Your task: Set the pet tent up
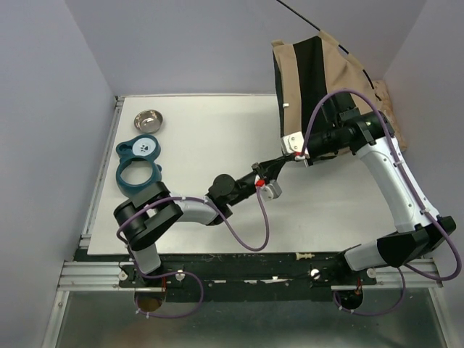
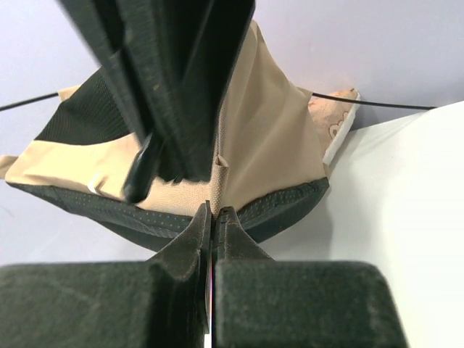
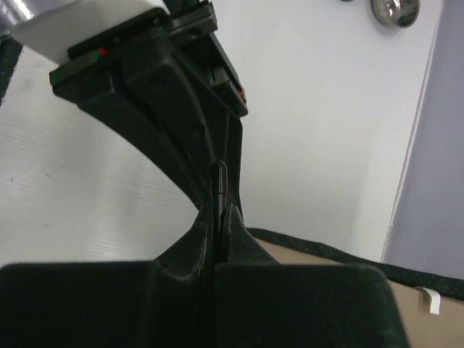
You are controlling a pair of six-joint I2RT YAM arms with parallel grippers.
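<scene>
The pet tent (image 1: 326,72) is tan fabric with a black panel and stands tilted up at the back right. It fills the left wrist view (image 2: 268,145), and its edge shows in the right wrist view (image 3: 341,262). My left gripper (image 1: 283,162) (image 2: 214,212) is shut on a tan webbing strap (image 2: 216,185) at the tent's black base rim. My right gripper (image 1: 296,154) (image 3: 220,212) meets it tip to tip and is shut on the end of a thin black pole (image 3: 221,177). That pole end also shows in the left wrist view (image 2: 139,177). Another pole (image 1: 293,10) sticks out above the tent.
A steel bowl (image 1: 148,119) (image 3: 395,10) and a teal ring-shaped toy (image 1: 138,165) lie at the table's back left. The pink patterned cushion (image 2: 330,119) sits behind the tent against the right wall (image 1: 435,87). The back wall is close behind the tent.
</scene>
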